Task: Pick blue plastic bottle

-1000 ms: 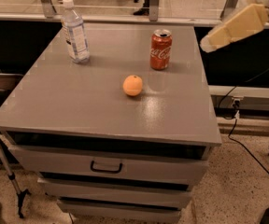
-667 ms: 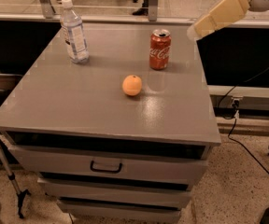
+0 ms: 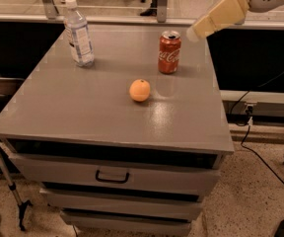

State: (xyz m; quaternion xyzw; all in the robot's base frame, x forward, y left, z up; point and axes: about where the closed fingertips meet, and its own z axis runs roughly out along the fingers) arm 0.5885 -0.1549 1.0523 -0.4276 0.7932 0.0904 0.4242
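The blue plastic bottle (image 3: 79, 34) stands upright at the far left corner of the grey cabinet top (image 3: 83, 107); it is clear and bluish with a white cap and a white-blue label. My gripper (image 3: 197, 32) is cream-coloured and hangs in the air at the upper right, pointing down and to the left. It is just right of and above a red Coca-Cola can (image 3: 169, 52), and far to the right of the bottle. It holds nothing that I can see.
An orange (image 3: 140, 90) lies near the middle of the cabinet top. Drawers with a dark handle (image 3: 112, 177) are below the top. A railing and glass run behind the cabinet. Cables (image 3: 260, 157) lie on the floor at right, and a tripod leg (image 3: 9, 186) stands at left.
My gripper has moved left and slightly up, from past the cabinet's right edge to beside the can. The bottle, can and orange have not moved.
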